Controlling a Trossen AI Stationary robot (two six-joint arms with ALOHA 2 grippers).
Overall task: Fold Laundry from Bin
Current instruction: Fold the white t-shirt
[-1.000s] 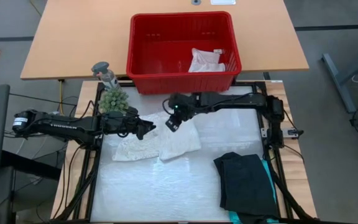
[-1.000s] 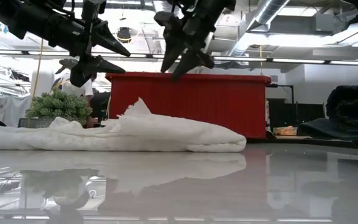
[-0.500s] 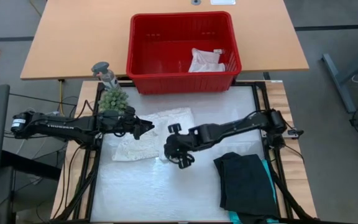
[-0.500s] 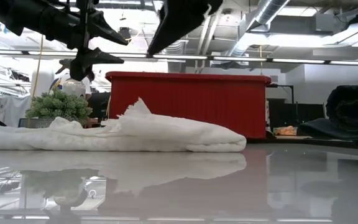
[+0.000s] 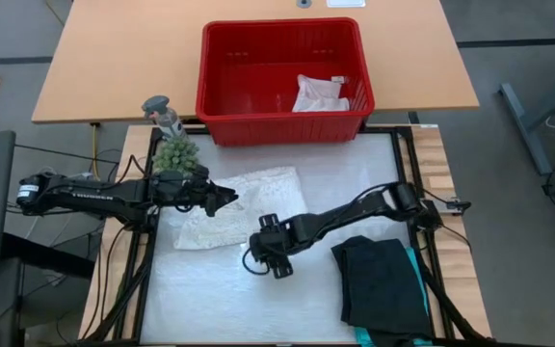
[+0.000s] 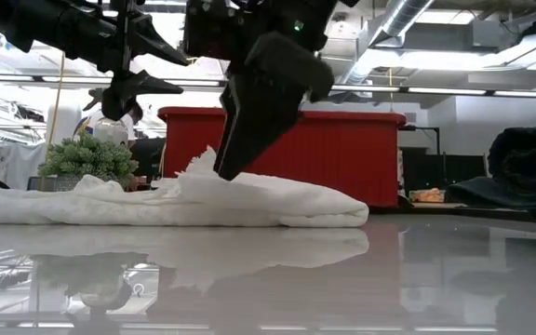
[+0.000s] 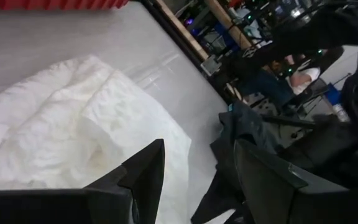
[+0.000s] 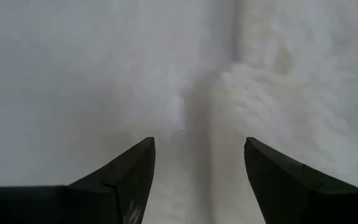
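at the table's near edge, on the right, a black garment (image 5: 383,284) lies folded on the glossy white table top (image 5: 210,299), with a strip of teal garment (image 5: 417,280) showing along its right side. just beyond, toward the middle, the right gripper (image 5: 263,260) hangs low over the table at the near edge of the white lacy top (image 5: 234,207); its wrist view shows its fingers (image 8: 278,180) spread apart with only white cloth and table between them, nothing clamped. in the low view this arm blocks part of the top and the bin behind it. the top lies flattened and partly folded in the table's centre. over its left part hovers the left gripper (image 5: 227,198), fingers (image 7: 145,171) apart and holding nothing, clear of the cloth as far as the low view lets me judge. left of that stands a small green plant (image 5: 174,152) with a grey figure (image 5: 162,114) behind it. farthest off, the red bin (image 5: 215,92) sits on a wooden table (image 5: 114,58), a small white cloth (image 5: 318,93) lying in its right corner.
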